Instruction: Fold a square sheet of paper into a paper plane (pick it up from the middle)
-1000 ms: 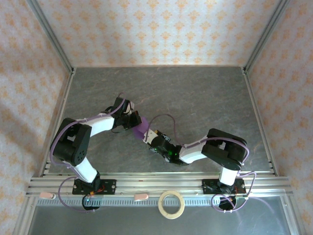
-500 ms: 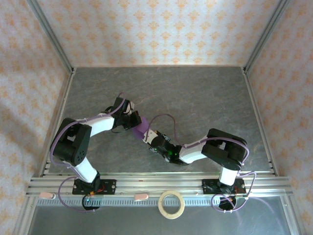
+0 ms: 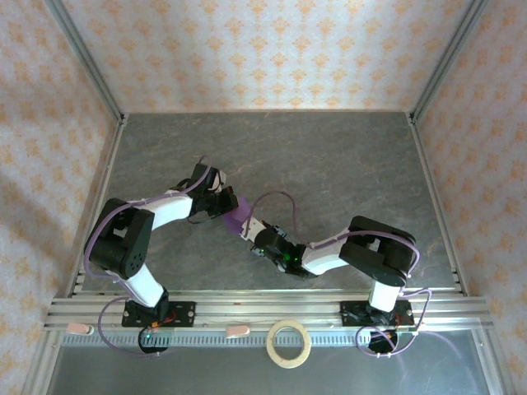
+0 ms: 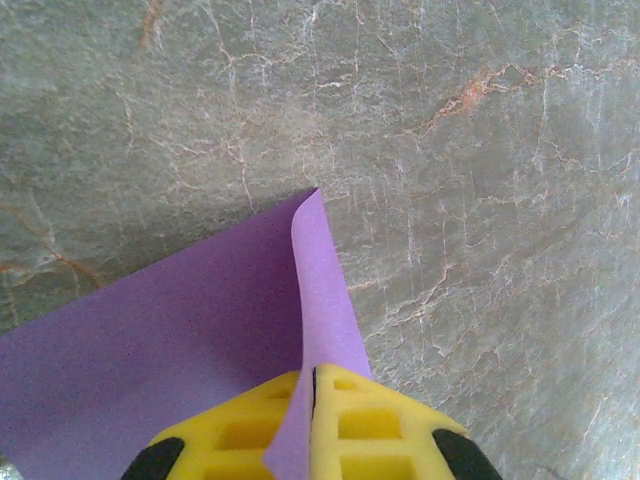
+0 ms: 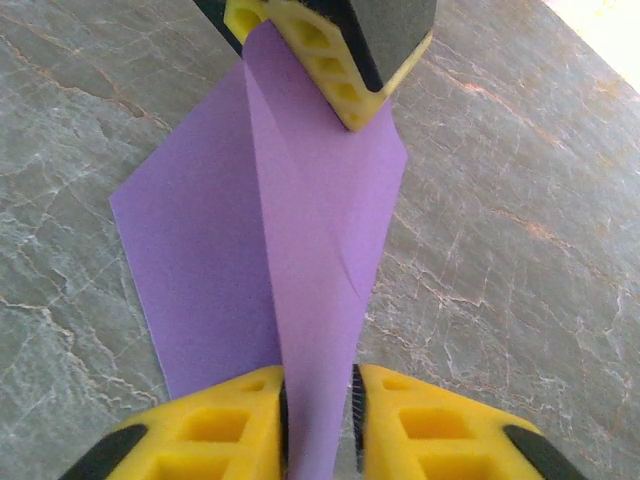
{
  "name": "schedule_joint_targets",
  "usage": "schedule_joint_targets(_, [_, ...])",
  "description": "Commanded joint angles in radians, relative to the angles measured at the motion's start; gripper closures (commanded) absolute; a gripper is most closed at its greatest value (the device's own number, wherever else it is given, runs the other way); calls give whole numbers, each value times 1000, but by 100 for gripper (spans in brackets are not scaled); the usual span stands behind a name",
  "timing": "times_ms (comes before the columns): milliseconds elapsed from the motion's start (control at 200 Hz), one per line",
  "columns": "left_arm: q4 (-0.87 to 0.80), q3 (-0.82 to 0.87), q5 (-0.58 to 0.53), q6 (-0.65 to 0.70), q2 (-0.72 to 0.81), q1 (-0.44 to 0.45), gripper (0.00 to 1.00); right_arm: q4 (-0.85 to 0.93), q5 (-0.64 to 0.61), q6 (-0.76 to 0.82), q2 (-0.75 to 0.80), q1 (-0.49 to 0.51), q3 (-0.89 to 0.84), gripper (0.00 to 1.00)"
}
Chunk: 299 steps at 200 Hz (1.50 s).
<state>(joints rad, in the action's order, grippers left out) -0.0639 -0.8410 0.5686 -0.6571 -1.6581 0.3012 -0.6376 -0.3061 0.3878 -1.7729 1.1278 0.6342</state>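
My left tool [image 4: 312,385] is closed tight. Its yellow fingers [image 4: 385,420] pinch a lifted edge of the square sheet of paper [image 4: 150,330], and from my left wrist I see that edge curl up from a sharp corner and run straight into the pinch, while the rest of the purple sheet spreads flat to the left of it. My right tool [image 5: 318,390] stands narrow, one yellow finger on each side of a raised band of the same sheet. The paper fills nearly all the space between them, but a thin sliver beside the right-hand finger leaves me unsure whether I am pressing the paper or only closing around it. From my right wrist the raised band runs away from my right tool to the left tool at the far end, which grips it there. To the left of the band a flat part of the sheet lies on the grey marbled bench [image 3: 329,164]. From above, the two tools meet over the purple paper near the middle of the bench, a little left of centre. A tan tape ring [image 3: 289,343] lies well apart, on the near side of the rail between my two bases.
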Motion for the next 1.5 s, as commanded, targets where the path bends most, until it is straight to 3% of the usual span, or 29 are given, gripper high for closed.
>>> schedule_joint_targets(0, [-18,1,-2,-2,8,0,94,-27,5,-22,13,6,-1,79])
schedule_joint_targets(165, [-21,0,-5,-1,9,1,91,-20,25,-43,20,6,0,90])
schedule_joint_targets(280, [-34,-9,-24,-1,33,0,75,2,54,-87,11,2,11,96])
schedule_joint_targets(380, [-66,-20,-79,1,86,-12,46,37,124,-166,0,-15,21,97])
schedule_joint_targets(495, [-84,-9,-136,-11,165,-45,25,51,228,-262,-13,-42,27,96])
schedule_joint_targets(601, [-96,8,-152,-15,224,-71,22,51,333,-341,-16,-72,31,95])
schedule_joint_targets(856, [-77,73,-113,-22,316,-74,24,64,493,-467,-18,-140,45,95])
schedule_joint_targets(1086, [-34,143,-106,-48,390,-74,31,5,601,-550,-3,-180,18,97])
schedule_joint_targets(1221, [-20,167,-89,-51,405,-74,41,-8,631,-605,-10,-193,18,97])
schedule_joint_targets(1406, [65,235,-14,-84,412,-74,72,-32,642,-667,-25,-197,9,96])
schedule_joint_targets(1491, [94,263,7,-99,412,-74,80,-26,630,-681,-35,-197,11,96])
